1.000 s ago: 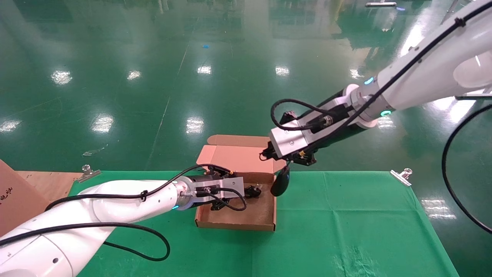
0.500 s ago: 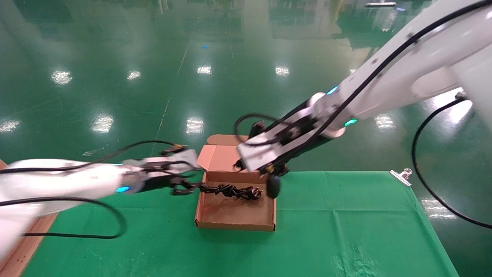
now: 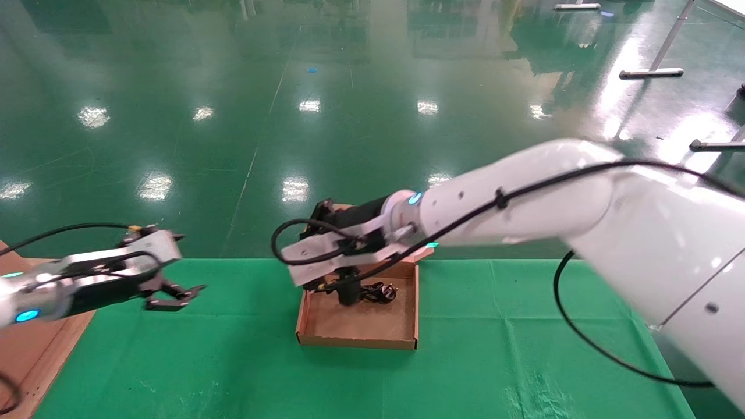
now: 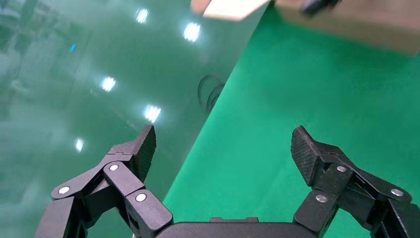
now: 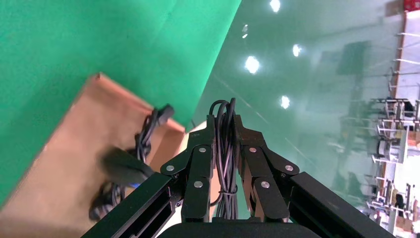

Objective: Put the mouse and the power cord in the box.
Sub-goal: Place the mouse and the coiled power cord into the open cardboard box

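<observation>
Head view: left gripper (image 3: 177, 293) has backed out to 9 o'clock of the box (image 3: 358, 341), pincer wide and empty. The power cord (image 3: 378, 291) lies inside, by the 12 o'clock wall, so the cord is done. Right gripper (image 3: 343, 290) is now over the box, pinched narrow on the lead of the mouse (image 5: 124, 166) — a blur that seems to dangle inside, head view hides it

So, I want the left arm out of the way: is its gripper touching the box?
Apart. The head view shows the left gripper open, well to the left of the box, with bare green cloth between them.
</observation>
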